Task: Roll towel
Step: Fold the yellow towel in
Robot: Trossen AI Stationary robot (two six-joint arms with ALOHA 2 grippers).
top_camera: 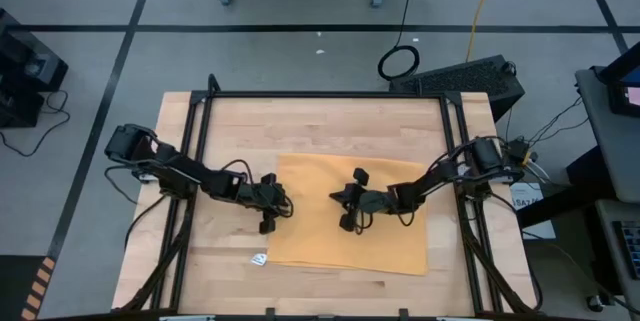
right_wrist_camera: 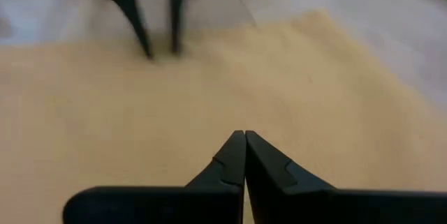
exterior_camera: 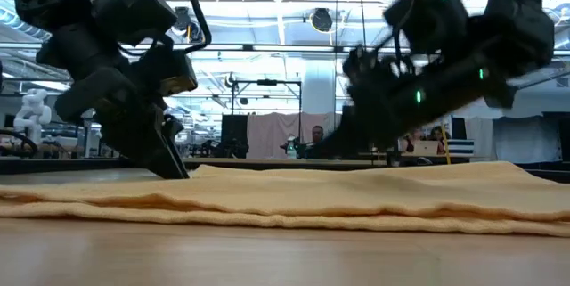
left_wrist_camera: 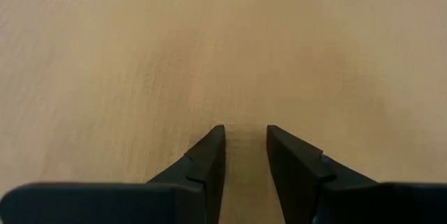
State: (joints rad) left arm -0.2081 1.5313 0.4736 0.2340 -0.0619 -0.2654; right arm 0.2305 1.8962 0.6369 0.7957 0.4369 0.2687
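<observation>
Both grippers are working low over the towel point(top_camera: 350, 216) lying flat on the counter point(top_camera: 320, 126).

The left gripper point(top_camera: 270, 204) is sitting at the towel's left edge, its fingers point(left_wrist_camera: 209, 158) standing narrowly apart and holding nothing. A small white tag point(top_camera: 259, 258) is lying just off the cloth's near left corner. The right gripper point(top_camera: 349, 201) is hovering over the towel's middle, fingers pressed together, seemingly empty, though the low view is blurring it.
</observation>
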